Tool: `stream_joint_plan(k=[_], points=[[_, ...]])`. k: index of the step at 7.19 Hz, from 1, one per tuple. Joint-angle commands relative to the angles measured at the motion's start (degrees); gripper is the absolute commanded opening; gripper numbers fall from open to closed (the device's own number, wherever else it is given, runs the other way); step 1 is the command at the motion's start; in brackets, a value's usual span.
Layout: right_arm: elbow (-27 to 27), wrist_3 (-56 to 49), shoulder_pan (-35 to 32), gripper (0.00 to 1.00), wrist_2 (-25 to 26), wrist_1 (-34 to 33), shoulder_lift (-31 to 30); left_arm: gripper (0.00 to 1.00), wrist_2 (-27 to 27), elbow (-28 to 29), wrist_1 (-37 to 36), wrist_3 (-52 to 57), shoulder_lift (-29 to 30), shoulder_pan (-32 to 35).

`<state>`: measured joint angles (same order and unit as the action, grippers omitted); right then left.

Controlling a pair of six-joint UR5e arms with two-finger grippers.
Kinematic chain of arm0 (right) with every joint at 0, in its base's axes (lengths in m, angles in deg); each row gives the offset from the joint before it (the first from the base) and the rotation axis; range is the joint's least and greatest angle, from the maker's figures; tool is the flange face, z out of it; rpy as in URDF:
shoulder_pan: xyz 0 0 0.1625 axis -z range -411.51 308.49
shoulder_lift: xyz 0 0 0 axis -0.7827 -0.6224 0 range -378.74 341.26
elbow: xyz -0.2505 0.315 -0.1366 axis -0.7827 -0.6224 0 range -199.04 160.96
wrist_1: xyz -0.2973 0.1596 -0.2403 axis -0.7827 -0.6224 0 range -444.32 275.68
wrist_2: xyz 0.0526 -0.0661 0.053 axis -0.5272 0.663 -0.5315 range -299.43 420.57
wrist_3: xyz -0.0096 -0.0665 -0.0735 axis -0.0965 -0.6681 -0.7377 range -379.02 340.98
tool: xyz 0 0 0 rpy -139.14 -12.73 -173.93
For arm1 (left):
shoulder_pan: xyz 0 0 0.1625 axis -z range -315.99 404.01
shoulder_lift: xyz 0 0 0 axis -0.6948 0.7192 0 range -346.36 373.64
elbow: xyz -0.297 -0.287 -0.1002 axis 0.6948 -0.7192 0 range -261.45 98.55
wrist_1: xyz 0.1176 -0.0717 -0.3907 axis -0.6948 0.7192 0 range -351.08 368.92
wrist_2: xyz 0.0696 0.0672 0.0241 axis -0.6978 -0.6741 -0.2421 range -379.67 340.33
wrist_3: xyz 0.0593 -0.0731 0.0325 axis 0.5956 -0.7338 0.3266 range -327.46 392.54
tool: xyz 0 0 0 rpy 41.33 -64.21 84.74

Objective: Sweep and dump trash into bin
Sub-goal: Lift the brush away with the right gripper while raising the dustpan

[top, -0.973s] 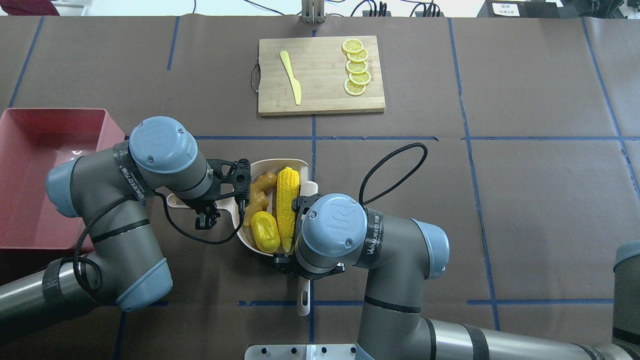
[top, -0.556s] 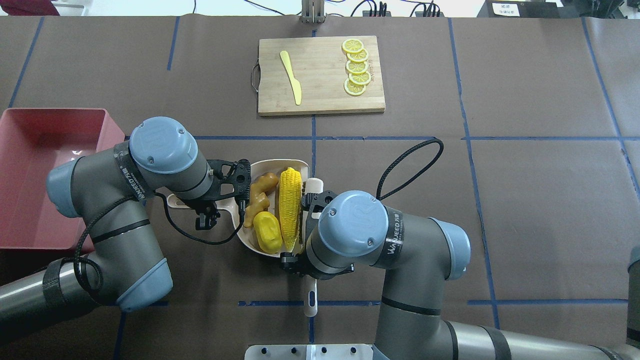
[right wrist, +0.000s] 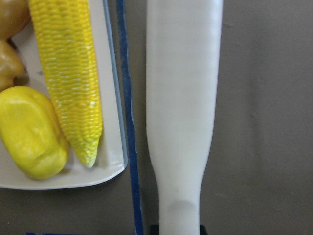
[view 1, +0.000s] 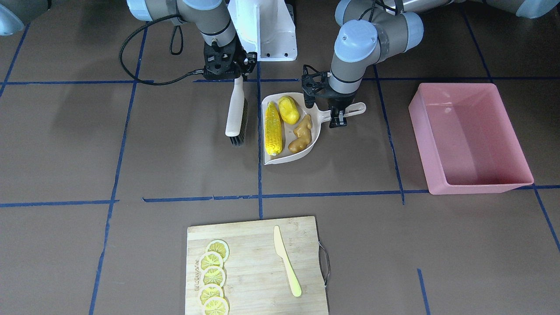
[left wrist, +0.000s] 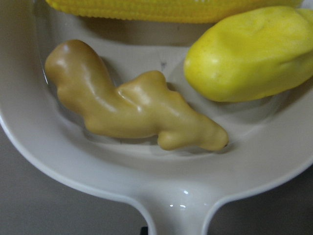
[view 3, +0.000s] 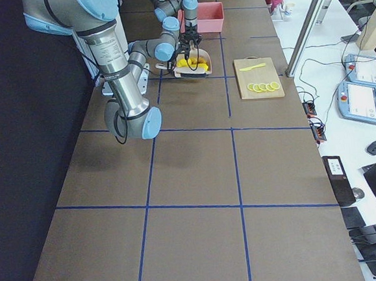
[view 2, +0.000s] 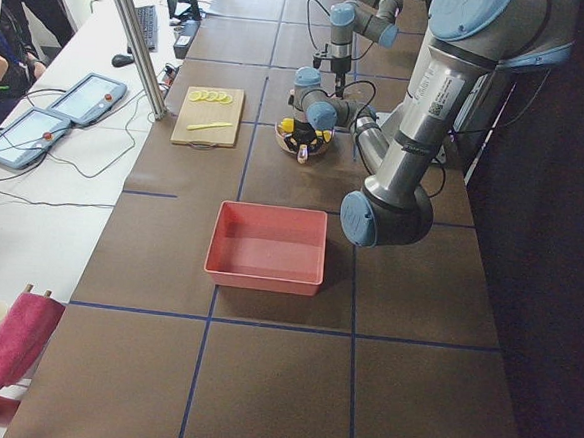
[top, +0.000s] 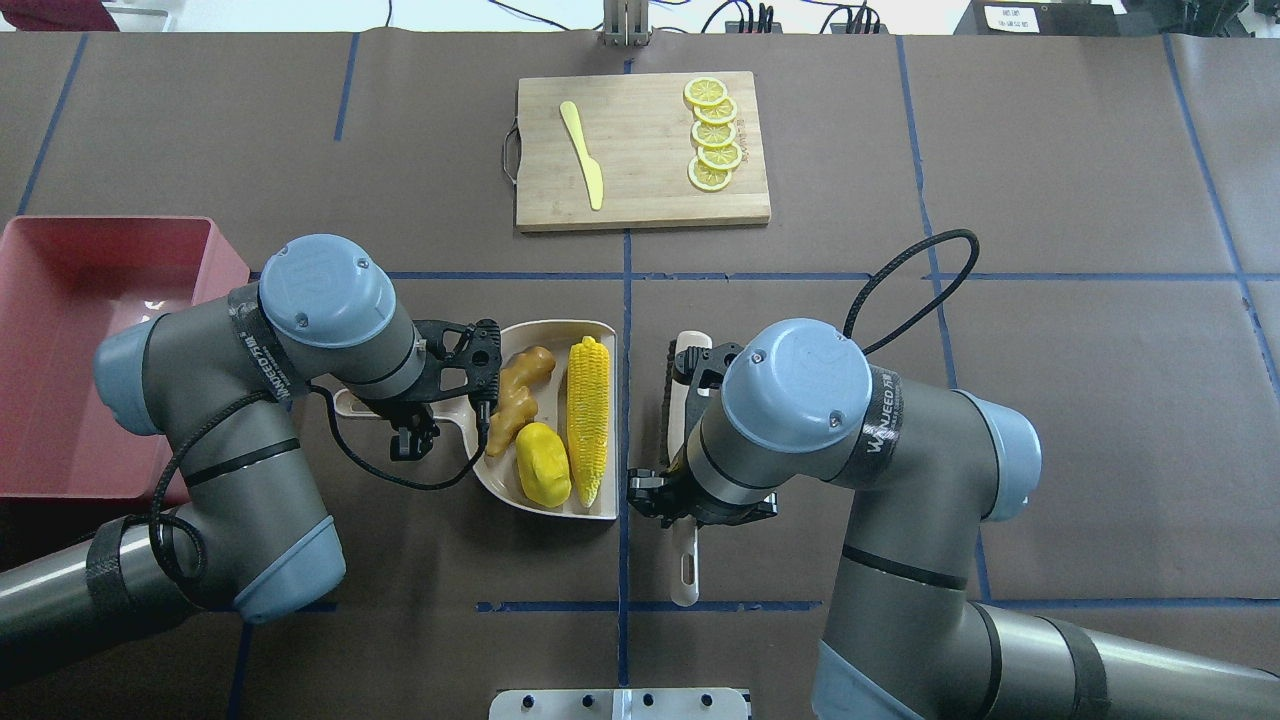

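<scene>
The corn cob (top: 587, 420), the smooth yellow lump (top: 543, 464) and the ginger root (top: 520, 385) lie together in a beige dustpan (top: 545, 332). My left gripper (view 1: 337, 114) is shut on the dustpan's handle (view 1: 355, 109). My right gripper (view 1: 236, 78) is shut on the handle of a white brush (top: 683, 400), which lies just right of the pan, apart from it. The pink bin (view 1: 470, 175) stands empty beyond my left arm, at the left edge of the overhead view (top: 60, 240). The left wrist view shows the ginger (left wrist: 132, 107) close up.
A wooden cutting board (top: 650, 190) with lemon slices (top: 713, 135) and a pale yellow knife (top: 583, 155) lies at the far middle of the table. The robot's base (view 1: 262, 30) stands on the near side of the pan. Blue tape lines cross the brown mat.
My right arm has drawn the brush rightward, away from the dustpan's open edge. The corn now lies fully in the pan. The left arm and pan have not moved.
</scene>
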<state>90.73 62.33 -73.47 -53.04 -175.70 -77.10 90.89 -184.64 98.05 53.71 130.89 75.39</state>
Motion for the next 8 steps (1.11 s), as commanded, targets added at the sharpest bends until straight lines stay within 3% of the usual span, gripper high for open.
stream_joint_plan(k=[1, 4, 6, 8], points=[[0.18, -1.88, -1.76, 0.0, -0.56, -1.26, -2.36, 0.02, 0.35, -0.26, 0.52, -0.08, -0.09, 0.0], [0.18, -9.34, -3.7, 0.0, 0.05, -5.99, -3.52, 0.02, 0.79, -0.53, 4.54, -3.41, -0.36, 0.52], [-0.43, -12.17, -3.62, 0.0, 0.31, -6.0, -6.15, 0.02, 4.03, -0.61, 9.29, -11.2, -0.79, 2.01], [-0.43, -12.18, -2.04, 0.0, 0.58, -5.83, -6.42, 0.01, 6.57, -1.31, 9.66, -13.96, -0.88, 5.16]])
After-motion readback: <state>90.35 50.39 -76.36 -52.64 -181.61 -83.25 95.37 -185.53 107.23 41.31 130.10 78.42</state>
